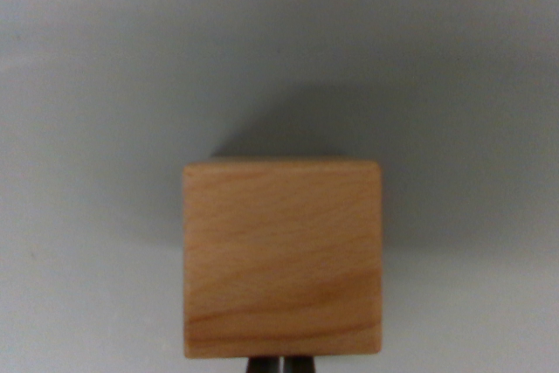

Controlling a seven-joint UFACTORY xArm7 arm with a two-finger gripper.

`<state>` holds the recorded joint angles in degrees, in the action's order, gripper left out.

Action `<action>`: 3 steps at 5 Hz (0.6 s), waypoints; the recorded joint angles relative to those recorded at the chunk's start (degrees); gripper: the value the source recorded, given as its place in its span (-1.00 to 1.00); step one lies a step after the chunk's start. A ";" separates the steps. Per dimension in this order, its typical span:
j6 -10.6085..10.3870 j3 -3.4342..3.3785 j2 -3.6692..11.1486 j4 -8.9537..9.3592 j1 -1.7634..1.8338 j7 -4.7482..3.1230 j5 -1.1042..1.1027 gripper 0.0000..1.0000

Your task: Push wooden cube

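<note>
A light wooden cube (282,258) with visible grain fills the lower middle of the wrist view, resting on a plain grey surface (96,111). Its shadow falls beyond it, toward the top of the view. At the bottom edge, directly below the cube, the two dark fingertips of my gripper (279,364) stand side by side with only a thin slit between them. They sit right against the cube's near face and hold nothing.
The grey surface spreads on all sides of the cube, with no other object in sight.
</note>
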<state>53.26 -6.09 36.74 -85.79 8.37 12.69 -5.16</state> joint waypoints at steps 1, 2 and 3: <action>0.00 0.00 0.00 0.00 0.00 0.00 0.00 1.00; 0.98 0.18 1.47 -2.45 0.04 -0.26 0.00 1.00; 0.98 0.18 1.47 -2.45 0.04 -0.26 0.00 1.00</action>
<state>54.24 -5.91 38.20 -88.24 8.41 12.42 -5.17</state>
